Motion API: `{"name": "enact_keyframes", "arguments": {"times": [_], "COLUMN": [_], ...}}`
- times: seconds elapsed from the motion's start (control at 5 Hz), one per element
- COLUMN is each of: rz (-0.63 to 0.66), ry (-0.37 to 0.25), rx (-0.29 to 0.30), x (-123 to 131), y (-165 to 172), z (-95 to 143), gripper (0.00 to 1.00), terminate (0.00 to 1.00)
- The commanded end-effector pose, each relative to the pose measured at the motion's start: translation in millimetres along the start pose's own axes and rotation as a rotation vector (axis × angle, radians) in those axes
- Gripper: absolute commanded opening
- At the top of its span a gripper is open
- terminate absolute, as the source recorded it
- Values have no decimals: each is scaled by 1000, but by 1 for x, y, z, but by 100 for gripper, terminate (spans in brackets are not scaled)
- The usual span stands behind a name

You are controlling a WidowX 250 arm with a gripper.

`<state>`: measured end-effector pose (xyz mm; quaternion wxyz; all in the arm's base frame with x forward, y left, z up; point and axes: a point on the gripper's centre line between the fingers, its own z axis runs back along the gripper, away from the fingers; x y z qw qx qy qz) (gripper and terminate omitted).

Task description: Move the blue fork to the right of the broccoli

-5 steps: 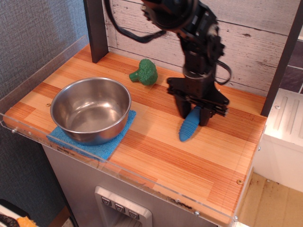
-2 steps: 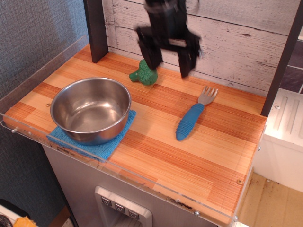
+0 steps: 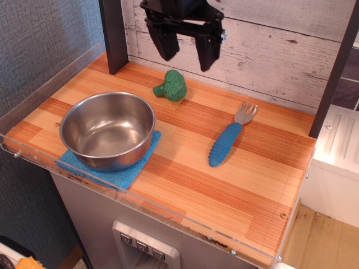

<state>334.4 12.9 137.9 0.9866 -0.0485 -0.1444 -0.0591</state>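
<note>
The gripper (image 3: 184, 53) is held wide open and empty, up above the broccoli (image 3: 171, 86) at the far side. The blue fork (image 3: 227, 141) is laid on the table (image 3: 185, 185), right of the broccoli.

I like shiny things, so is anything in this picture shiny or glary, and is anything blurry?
In the observation.image view, the steel bowl is shiniest, with soft pale reflections inside it. The clear plastic edge of the counter catches faint glare. The blue fork and broccoli look sharp and cast small soft shadows. The gripper at the top, fingers open, looks slightly soft.
</note>
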Motion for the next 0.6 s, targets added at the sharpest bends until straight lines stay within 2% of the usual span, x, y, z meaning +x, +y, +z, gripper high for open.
{"name": "enact_keyframes", "arguments": {"times": [0.0, 0.2, 0.4], "rz": [31, 52, 52], "ry": [-16, 64, 64], "rx": [96, 120, 120], "x": [-6, -7, -7], "y": [15, 25, 25], "z": [19, 12, 12], "gripper": [100, 100, 100], "terminate": [0, 0, 100]}}
